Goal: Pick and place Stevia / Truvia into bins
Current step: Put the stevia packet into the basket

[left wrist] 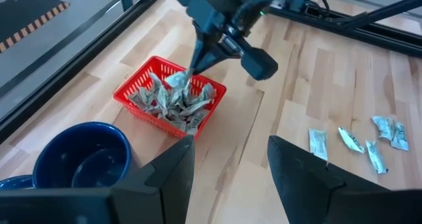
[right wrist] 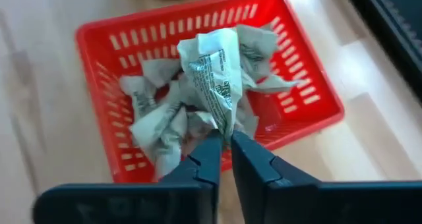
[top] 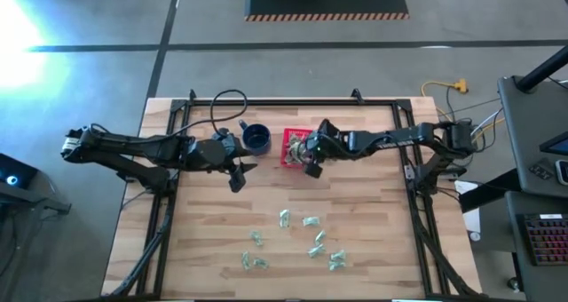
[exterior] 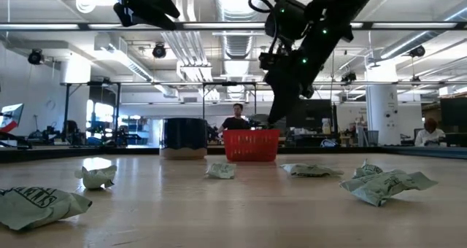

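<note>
**Holding one sachet right above the red basket**

Hanging over the red basket (right wrist: 211, 85), the right gripper (right wrist: 224, 151) has a crumpled sachet (right wrist: 214, 69) pinched by one end between its fingertips. The jaws look almost together, with only a thin slit between them, and the paper sits in that slit. I think the grip may be just starting to loosen, but the sachet has not dropped.

The sachet's long side runs straight away from the fingertips and down toward the pile inside the basket. So the thing that matters is simple: the basket is directly under the sachet, not off to one side. If the jaws part, I think the sachet falls onto the heap. The heap is low, but it could still slide toward the rim.

The basket stands near the far edge of the tabletop (top: 373, 249), about midway along it, just beside a dark blue mug (top: 256, 139).

The left gripper (left wrist: 227, 161) waits on the other side of the mug, with its jaws about half open and nothing in them.

More loose sachets (top: 311, 240) lie scattered near the near edge of the tabletop, well apart from the basket. Both arms are far from them. They lie a bit to the right of the middle, so I judge the right arm is the nearer one.
</note>
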{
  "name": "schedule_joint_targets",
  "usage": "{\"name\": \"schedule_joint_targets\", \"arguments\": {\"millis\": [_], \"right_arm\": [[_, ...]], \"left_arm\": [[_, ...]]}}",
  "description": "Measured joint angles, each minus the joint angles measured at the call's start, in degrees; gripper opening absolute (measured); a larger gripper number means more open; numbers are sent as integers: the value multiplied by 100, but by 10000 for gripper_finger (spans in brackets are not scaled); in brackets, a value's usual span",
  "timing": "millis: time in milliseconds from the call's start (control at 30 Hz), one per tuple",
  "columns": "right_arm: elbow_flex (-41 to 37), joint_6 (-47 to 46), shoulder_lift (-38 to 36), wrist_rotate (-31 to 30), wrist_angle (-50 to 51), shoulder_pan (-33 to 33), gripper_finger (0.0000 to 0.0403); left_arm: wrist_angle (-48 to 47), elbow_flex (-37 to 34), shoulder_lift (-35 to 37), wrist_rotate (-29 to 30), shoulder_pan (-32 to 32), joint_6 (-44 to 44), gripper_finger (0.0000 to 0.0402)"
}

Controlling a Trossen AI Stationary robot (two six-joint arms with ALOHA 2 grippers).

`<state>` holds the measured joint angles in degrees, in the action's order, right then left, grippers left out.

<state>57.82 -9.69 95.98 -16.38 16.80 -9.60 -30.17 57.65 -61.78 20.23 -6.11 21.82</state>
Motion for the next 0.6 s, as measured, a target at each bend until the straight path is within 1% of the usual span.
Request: {"name": "schedule_joint_targets", "arguments": {"millis": [167,300,367,433,533,600], "right_arm": [[133,67,-2,560,35,-210,79],[279,53,-13,630,269,-252,130],[387,134,-49,751,534,-249,149],[460,403,-122,1162,763,-240,164],[477,715,-286,2127,982,-207,176],[420,826,-444,2754,1065,-171,177]], "left_arm": [[0,0,-2,2,-1,31,176],[12,0,-2,-22,-2,34,176],[13,0,-2,-242,-1,-27,176],[36,-10,-47,-677,-3,-259,176],[82,-123,-241,-1237,-72,-633,176],[321,-240,-439,-1511,-131,-872,176]]}}
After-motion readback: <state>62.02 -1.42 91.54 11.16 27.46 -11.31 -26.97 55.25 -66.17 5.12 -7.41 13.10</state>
